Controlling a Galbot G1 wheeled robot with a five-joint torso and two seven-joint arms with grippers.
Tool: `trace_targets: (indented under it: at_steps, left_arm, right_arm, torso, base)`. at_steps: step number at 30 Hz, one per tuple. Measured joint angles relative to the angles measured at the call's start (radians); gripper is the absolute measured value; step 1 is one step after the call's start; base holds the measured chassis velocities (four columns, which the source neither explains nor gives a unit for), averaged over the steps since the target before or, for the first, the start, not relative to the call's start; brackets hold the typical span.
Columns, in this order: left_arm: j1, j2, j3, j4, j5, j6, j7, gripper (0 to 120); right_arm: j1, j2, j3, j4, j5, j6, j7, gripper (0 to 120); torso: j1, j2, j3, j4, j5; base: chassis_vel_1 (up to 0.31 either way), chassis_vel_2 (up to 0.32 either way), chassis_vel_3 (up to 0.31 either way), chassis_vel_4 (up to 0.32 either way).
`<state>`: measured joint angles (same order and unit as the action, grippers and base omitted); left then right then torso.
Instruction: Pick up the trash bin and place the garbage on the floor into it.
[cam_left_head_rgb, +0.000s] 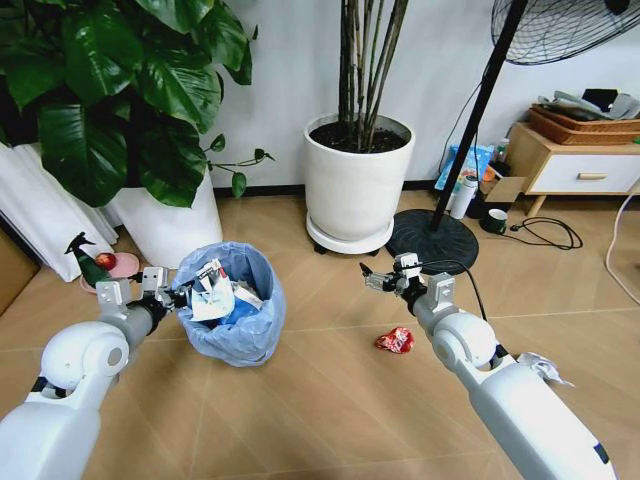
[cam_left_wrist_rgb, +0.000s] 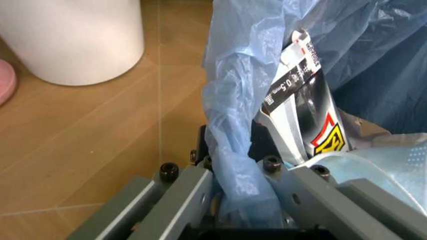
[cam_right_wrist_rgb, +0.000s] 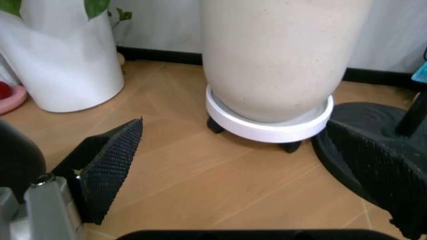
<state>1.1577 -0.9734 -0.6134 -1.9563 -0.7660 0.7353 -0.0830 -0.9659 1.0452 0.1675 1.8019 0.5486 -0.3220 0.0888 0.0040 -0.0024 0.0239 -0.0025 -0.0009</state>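
The trash bin (cam_left_head_rgb: 250, 330), lined with a crinkly light blue bag, is at the left of the head view with packets and wrappers inside. My left gripper (cam_left_head_rgb: 170, 293) is shut on its near-left rim; the left wrist view shows the left gripper (cam_left_wrist_rgb: 240, 195) pinching the blue bag (cam_left_wrist_rgb: 230, 125) beside a black-and-white packet (cam_left_wrist_rgb: 303, 100). A red wrapper (cam_left_head_rgb: 395, 341) lies on the herringbone floor (cam_left_head_rgb: 330, 400). My right gripper (cam_left_head_rgb: 385, 278) hovers open above and just behind it, its black fingers (cam_right_wrist_rgb: 107, 165) spread wide and empty. A crumpled white paper (cam_left_head_rgb: 542, 367) lies by my right forearm.
A white plant pot on a wheeled saucer (cam_left_head_rgb: 357, 180) stands behind, with the fan's black round base (cam_left_head_rgb: 432, 240) to its right. A second white pot (cam_left_head_rgb: 170, 225), a green spray bottle (cam_left_head_rgb: 88, 262) and a pink dish sit at the left. Cables (cam_left_head_rgb: 545, 232) trail near a low cabinet (cam_left_head_rgb: 575, 165).
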Motion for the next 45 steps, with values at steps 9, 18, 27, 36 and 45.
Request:
trace_targets:
  at_steps: [9, 18, 27, 36, 45]
  left_arm:
    - [0.003, -0.003, -0.001, -0.005, 0.000, 0.000, 0.000, 0]
    - [0.005, -0.003, 0.002, -0.009, 0.000, 0.000, -0.001, 0]
    - [0.005, -0.004, 0.001, -0.009, 0.000, 0.000, -0.002, 0]
    - [0.004, -0.007, -0.001, -0.005, 0.000, 0.000, -0.001, 0]
    - [0.001, -0.006, -0.002, -0.002, 0.001, 0.000, 0.002, 0]
  right_arm:
    - [-0.005, -0.009, 0.005, 0.000, 0.000, 0.002, -0.003, 100]
    - [-0.014, -0.011, 0.013, -0.003, -0.002, 0.006, -0.004, 100]
    - [-0.018, -0.007, 0.012, -0.006, -0.005, 0.008, -0.005, 100]
    - [-0.018, 0.003, 0.005, -0.018, -0.011, 0.011, -0.006, 100]
    - [-0.017, 0.008, 0.003, -0.041, -0.023, 0.033, -0.017, 100]
  torso:
    - [0.000, 0.000, 0.000, 0.0004, -0.0001]
    - [0.000, 0.000, 0.000, 0.0003, 0.0001]
    - [0.000, 0.000, 0.000, 0.0002, -0.0002]
    - [0.000, 0.000, 0.000, 0.0001, 0.0000]
    - [0.000, 0.000, 0.000, 0.0000, 0.0000]
  base:
    - [-0.080, -0.085, 0.093, 0.099]
    - [-0.124, -0.127, 0.126, 0.123]
    - [-0.120, -0.124, 0.119, 0.131]
    - [-0.126, -0.120, 0.126, 0.130]
    - [-0.073, -0.064, 0.066, 0.072]
